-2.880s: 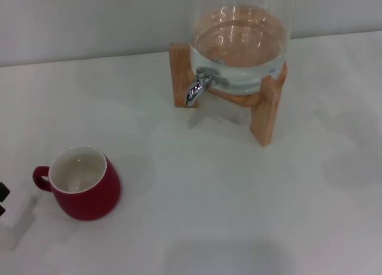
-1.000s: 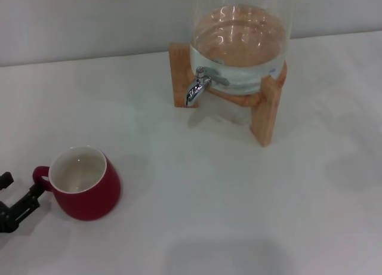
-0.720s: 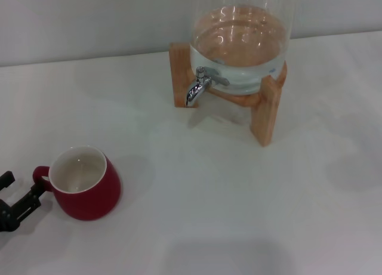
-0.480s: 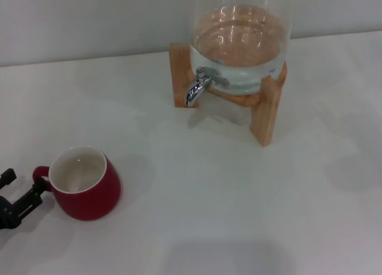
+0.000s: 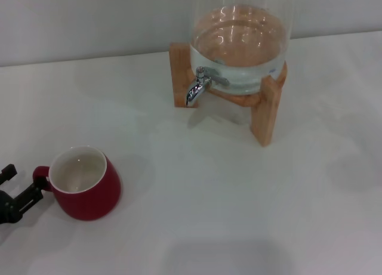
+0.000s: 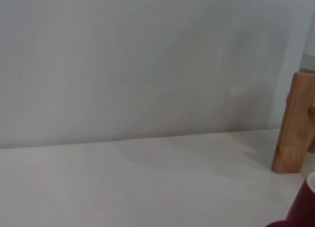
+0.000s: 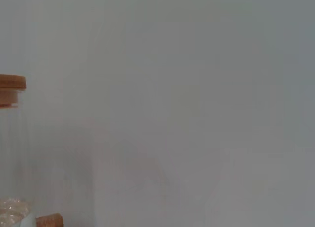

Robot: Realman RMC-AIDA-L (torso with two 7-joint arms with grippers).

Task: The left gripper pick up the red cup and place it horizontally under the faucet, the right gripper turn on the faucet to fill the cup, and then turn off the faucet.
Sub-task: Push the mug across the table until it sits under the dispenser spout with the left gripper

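Observation:
The red cup (image 5: pixel 85 190) stands upright at the near left of the white table, its white inside showing and its loop handle (image 5: pixel 40 176) pointing left. My left gripper (image 5: pixel 22 183) is at the left edge of the head view, open, its black fingertips (image 5: pixel 30 195) just beside the handle and holding nothing. The left wrist view catches only part of the cup's rim, side and handle. The chrome faucet (image 5: pixel 196 87) juts from the glass dispenser (image 5: pixel 242 39) at the back, spout down. My right gripper is out of view.
The dispenser sits on a wooden stand (image 5: pixel 267 111), whose leg (image 6: pixel 294 122) also shows in the left wrist view. Its cork lid (image 7: pixel 11 84) appears in the right wrist view. A grey wall runs behind the table.
My left gripper has come in from the left edge up to the cup's handle, then shifted slightly farther back. Cup and dispenser have not moved.

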